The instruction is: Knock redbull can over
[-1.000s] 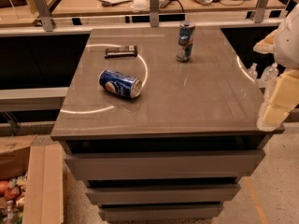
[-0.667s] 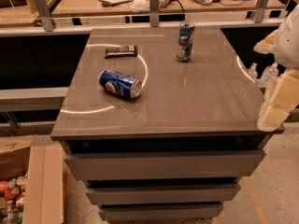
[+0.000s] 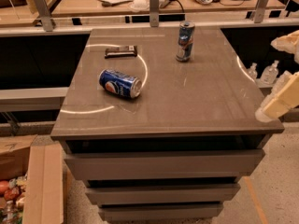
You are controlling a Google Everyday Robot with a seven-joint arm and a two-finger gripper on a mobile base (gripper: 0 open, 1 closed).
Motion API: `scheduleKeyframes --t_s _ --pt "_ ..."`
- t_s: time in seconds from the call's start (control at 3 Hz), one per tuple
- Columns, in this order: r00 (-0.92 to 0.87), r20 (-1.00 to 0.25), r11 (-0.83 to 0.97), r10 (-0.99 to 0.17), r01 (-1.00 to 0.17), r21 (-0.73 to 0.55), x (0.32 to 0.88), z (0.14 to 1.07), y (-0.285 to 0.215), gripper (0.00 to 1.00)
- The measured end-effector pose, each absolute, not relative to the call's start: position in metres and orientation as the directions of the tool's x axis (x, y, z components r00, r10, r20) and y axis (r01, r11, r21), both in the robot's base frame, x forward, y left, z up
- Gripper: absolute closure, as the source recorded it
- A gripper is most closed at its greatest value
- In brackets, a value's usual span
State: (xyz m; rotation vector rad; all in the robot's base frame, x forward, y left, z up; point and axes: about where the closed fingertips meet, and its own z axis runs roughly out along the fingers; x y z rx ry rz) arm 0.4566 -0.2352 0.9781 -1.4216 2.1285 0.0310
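Note:
The redbull can (image 3: 185,41) is slim, silver and blue, and stands upright at the far middle of the grey table top (image 3: 187,101). My gripper (image 3: 276,104) is cream coloured and hangs at the right edge of the view, just past the table's front right corner. It is well to the right of the can and nearer the camera, apart from it. Part of the gripper is cut off by the edge of the view.
A wider blue Pepsi can (image 3: 120,83) lies on its side on the left half of the table. A dark flat bar (image 3: 121,51) lies behind it. Drawers (image 3: 163,164) sit under the top. A cardboard box (image 3: 28,181) stands on the floor at the lower left. A railing and desks run behind the table.

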Motion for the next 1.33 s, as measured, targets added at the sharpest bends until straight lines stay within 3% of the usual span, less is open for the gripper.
scheduleKeyframes --t_s 0.67,1.0,1.33 --pt "-0.181 -0.782 0.633 -0.596 -0.705 -0.319 0.499 0.982 -0.268 0.00" --pt "-0.064 -0.914 0.768 -0.400 -0.568 -0.297 0.548 0.999 -0.294 0.00" --pt "0.004 -0.960 0.837 -0.280 -0.489 -0.246 0.579 1.008 -0.310 0.00"
